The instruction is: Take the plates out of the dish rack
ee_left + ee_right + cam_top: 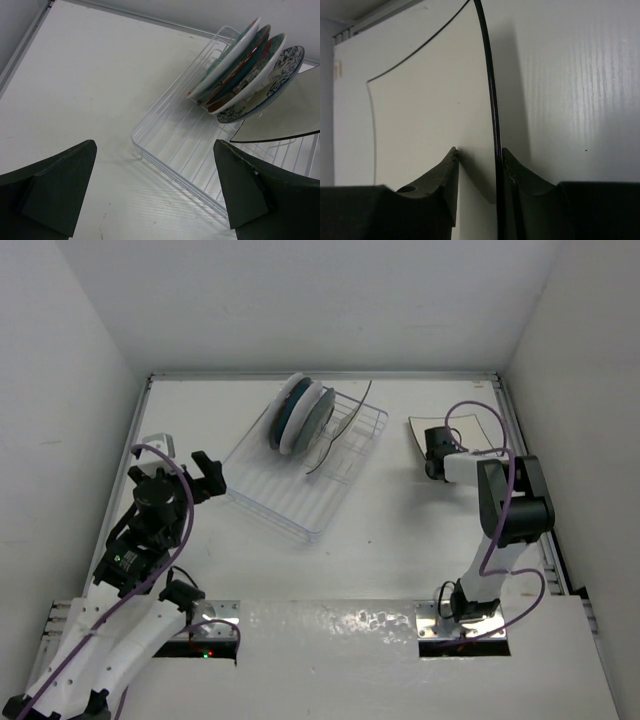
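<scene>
The white wire dish rack (290,502) stands mid-table, and also shows in the left wrist view (165,156). Several round plates (300,415) stand upright at its far end, among them a red-and-teal one (245,65) and a blue floral one (282,67). A square cream plate (345,430) leans behind them, seen also from the left wrist (290,112). My left gripper (210,478) is open and empty beside the rack's near left corner. My right gripper (435,455) is letting go of the left edge of a second square cream plate (478,432) at the far right; its fingers (447,175) straddle the dark rim (492,100).
White enclosure walls close in the table on the left, back and right. A small white bracket (152,443) sits by the left wall. The right arm's purple cable (470,410) loops over the square plate.
</scene>
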Controlling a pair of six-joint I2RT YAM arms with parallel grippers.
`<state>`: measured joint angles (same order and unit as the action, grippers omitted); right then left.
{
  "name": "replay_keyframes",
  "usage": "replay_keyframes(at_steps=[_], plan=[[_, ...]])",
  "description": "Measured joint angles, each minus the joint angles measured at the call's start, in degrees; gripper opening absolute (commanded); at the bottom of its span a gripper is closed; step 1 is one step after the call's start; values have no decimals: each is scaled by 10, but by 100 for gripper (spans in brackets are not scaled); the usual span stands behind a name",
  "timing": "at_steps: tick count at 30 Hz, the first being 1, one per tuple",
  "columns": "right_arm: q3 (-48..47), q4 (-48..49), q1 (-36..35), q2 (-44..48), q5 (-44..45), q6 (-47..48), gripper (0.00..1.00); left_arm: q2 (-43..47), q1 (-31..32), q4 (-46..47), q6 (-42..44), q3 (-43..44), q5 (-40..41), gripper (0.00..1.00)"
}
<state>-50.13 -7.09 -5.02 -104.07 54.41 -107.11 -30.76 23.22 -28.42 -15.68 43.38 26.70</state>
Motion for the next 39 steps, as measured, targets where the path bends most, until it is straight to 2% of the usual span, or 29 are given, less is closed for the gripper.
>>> replay_keyframes(at_steps=[2, 6, 7, 10, 12, 13, 24, 28, 34, 39], plan=[[-6, 2, 0, -20, -7, 7, 34, 0, 0, 0, 2, 0, -2, 100], [-11, 9, -1, -46, -3, 22, 47, 0, 0, 0, 2, 0, -4, 100], [-15, 6, -1, -47, -5, 32, 58, 0, 0, 1, 2, 0, -5, 100], [-24, 9, -1, -46, -9, 59, 74, 0, 0, 3, 2, 0, -6, 100], [-27, 11, -1, -42, -13, 71, 88, 0, 0, 4, 2, 0, -8, 100], [-29, 9, -1, -40, -17, 80, 99, 0, 0, 4, 3, 0, -9, 100], [-124, -101, 31, -54, -167, 178, 99, 0, 0, 4, 3, 0, -9, 100], [-127, -128, 34, -44, -207, 192, 99, -3, 0, 4, 3, 0, -9, 100], [-70, -158, 42, 24, -262, 234, 99, -8, 0, 4, 3, -1, -11, 100], [-27, -170, 35, 137, -264, 294, 99, -11, 0, 4, 4, -2, -10, 100]])
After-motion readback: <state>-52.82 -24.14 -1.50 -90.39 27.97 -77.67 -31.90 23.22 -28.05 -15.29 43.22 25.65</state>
